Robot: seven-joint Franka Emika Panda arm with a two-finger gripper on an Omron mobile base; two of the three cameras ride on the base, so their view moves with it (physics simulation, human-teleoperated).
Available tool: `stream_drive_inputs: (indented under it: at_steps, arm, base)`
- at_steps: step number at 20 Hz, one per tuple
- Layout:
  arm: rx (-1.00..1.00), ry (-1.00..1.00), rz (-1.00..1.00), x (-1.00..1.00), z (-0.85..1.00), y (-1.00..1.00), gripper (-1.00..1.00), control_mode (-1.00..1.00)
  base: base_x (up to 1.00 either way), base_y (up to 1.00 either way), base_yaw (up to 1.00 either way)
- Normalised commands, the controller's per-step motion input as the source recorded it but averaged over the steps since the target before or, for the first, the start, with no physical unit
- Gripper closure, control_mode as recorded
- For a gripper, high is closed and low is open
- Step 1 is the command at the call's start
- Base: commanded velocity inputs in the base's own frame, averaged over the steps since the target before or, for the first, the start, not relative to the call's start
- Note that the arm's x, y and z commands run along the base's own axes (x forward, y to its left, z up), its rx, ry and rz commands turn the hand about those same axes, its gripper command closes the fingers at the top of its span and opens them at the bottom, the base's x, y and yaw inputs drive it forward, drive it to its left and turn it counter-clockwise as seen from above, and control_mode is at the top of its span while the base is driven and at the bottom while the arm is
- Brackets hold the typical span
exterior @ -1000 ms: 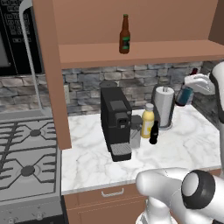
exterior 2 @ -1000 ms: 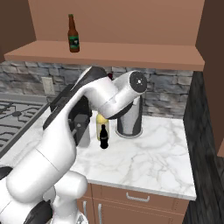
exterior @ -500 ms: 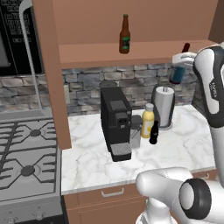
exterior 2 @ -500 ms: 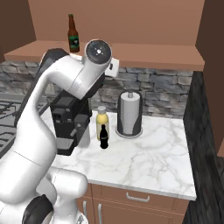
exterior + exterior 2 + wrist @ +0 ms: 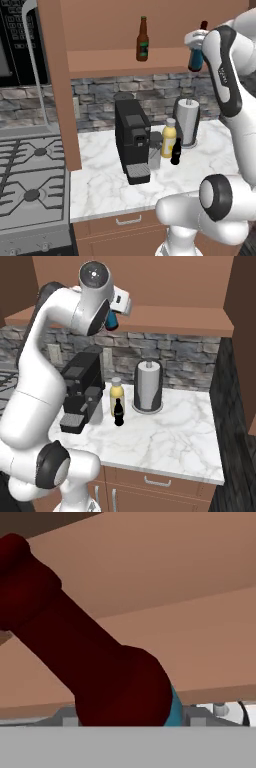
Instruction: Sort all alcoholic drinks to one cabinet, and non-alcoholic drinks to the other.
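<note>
While the brown bottle (image 5: 143,45) stands upright on the cabinet shelf (image 5: 125,60), the fingers (image 5: 196,41) grasp the blue bottle with the dark red neck (image 5: 197,54) — raised at shelf height, well to the right of the brown one. Below the shelf, on the table (image 5: 105,185), the yellow bottle (image 5: 169,141) and the black cola bottle (image 5: 176,151) stand touching — between the coffee machine (image 5: 132,140) and the paper towel roll (image 5: 187,122).

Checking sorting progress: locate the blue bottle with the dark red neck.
In the left base view the blue bottle is held aloft at upper right, level with the cabinet shelf, right of the brown bottle.
</note>
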Motion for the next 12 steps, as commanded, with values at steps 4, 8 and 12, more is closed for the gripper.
stream_drive_inputs:
  at_steps: [4, 8, 12]
  arm:
    - [0.0, 0.0, -0.05, 0.76, 0.03, 0.13, 1.0, -1.0]
    - [0.0, -0.04, 0.0, 0.65, 0.0, 0.18, 1.0, -1.0]
    - [0.0, 0.0, 0.0, 0.75, -0.1, 0.05, 1.0, -1.0]
  base:
    - [0.0, 0.0, 0.0]
    - [0.0, 0.0, 0.0]
    - [0.0, 0.0, 0.0]
